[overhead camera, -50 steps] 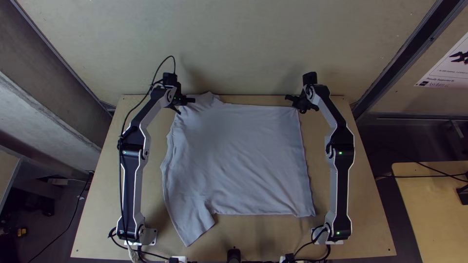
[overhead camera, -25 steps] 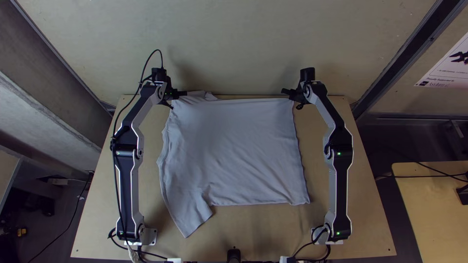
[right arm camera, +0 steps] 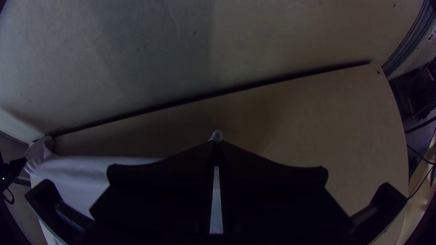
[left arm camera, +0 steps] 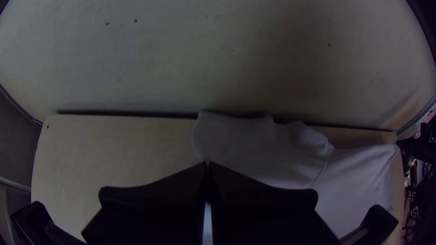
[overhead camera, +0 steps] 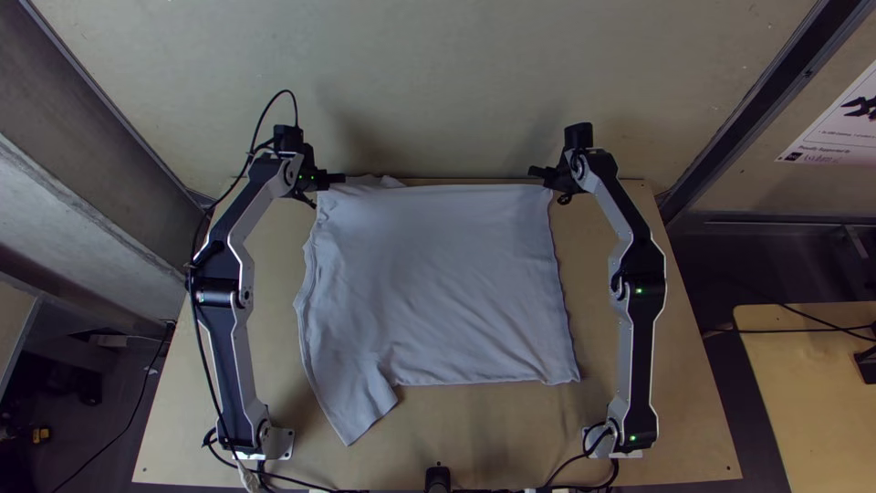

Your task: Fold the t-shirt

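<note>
My left gripper [overhead camera: 332,177] is at the shirt's far left corner, and my right gripper [overhead camera: 542,173] at its far right corner. The light grey t-shirt [overhead camera: 438,283] lies mostly flat across the table, one sleeve pointing to the near left. In the left wrist view my left gripper [left arm camera: 208,166] is shut on the cloth [left arm camera: 259,145], which bulges out beyond the fingertips. From the right wrist my right gripper [right arm camera: 216,144] is shut on a corner, a small tip of it poking out between the fingertips, and the shirt [right arm camera: 81,177] stretches off toward the left arm.
Bare wood of the table [overhead camera: 493,429] lies along the near side of the shirt. A pale wall [overhead camera: 438,82] rises just behind the table's far edge. A black cable [overhead camera: 198,338] runs along the left arm.
Both grippers have risen and moved slightly toward the far edge, and the shirt has shifted the same way. Lately the left gripper edged left while the shirt's near part stayed still.
</note>
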Controlling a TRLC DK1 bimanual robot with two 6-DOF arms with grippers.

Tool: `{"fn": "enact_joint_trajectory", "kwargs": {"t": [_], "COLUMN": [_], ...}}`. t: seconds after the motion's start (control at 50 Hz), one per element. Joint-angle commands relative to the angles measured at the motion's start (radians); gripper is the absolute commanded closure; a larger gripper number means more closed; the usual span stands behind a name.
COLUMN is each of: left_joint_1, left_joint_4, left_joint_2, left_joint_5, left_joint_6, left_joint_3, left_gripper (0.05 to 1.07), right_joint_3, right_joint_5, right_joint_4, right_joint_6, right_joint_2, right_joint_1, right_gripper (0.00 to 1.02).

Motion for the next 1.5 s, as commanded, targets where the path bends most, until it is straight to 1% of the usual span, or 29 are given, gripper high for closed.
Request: {"fn": "enact_joint_trajectory", "kwargs": {"t": [0.0,0.24,0.56,0.8,1.18,1.48], "left_joint_1": [0.015,0.015,0.018,0.010,0.003,-0.014], "left_joint_4": [0.000,0.074,0.103,0.115,0.120,0.199], "left_joint_2": [-0.078,-0.213,-0.356,-0.448,-0.535,-0.616], "left_joint_5": [0.002,0.003,0.016,0.023,0.023,0.023], "left_joint_6": [0.000,0.003,0.003,0.003,0.003,-0.006], "left_joint_3": [-0.085,-0.288,-0.477,-0.586,-0.733,-0.911], "left_gripper": [1.05,1.05,1.05,1.05,1.05,1.05], "right_joint_3": [-0.044,-0.079,-0.237,-0.362,-0.560,-0.690], "right_joint_5": [0.020,0.042,0.100,0.138,0.158,0.167], "right_joint_4": [-0.014,-0.065,-0.065,-0.059,-0.013,0.047], "right_joint_6": [-0.013,-0.015,-0.016,-0.016,-0.013,-0.012], "right_joint_2": [-0.066,-0.095,-0.191,-0.276,-0.391,-0.431], "right_joint_1": [0.003,0.017,0.050,0.058,0.069,0.075], "right_gripper": [1.00,1.00,1.00,1.00,1.00,1.00]}}
